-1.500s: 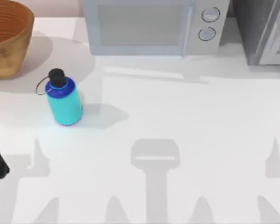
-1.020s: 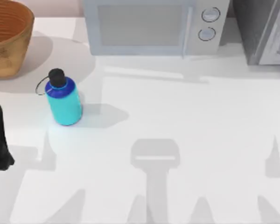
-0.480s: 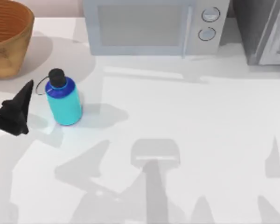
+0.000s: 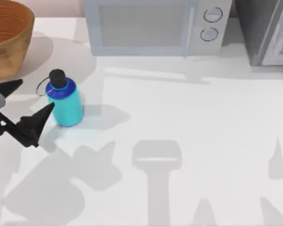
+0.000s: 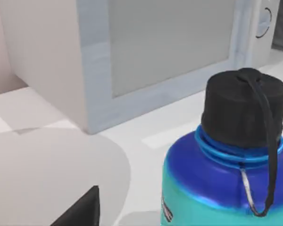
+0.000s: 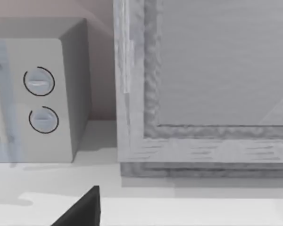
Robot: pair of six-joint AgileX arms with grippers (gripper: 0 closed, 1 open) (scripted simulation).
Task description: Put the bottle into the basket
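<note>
My left hand sits at the table's left edge in the top view, its two black fingers spread wide apart: one fingertip points toward the basket side, the other lies just beside the lower body of the bottle. Nothing is between the fingers; the bottle stands at about three o'clock from the hand, just outside its opening. In the left wrist view the bottle is close up, upright, with its black cap, blue shoulder and thin strap loop hanging down one side, and one dark fingertip shows at the frame's edge.

The bottle stands on the white table, at roughly five o'clock from the basket, near it but apart. The basket sits at the table's far left corner, cut off by the frame. A microwave stands at the back of the table, at about one o'clock from the bottle.

My right arm is parked; its wrist view faces the microwave's two dials and a grey cabinet beside it. I cannot tell how the right hand's fingers stand.
</note>
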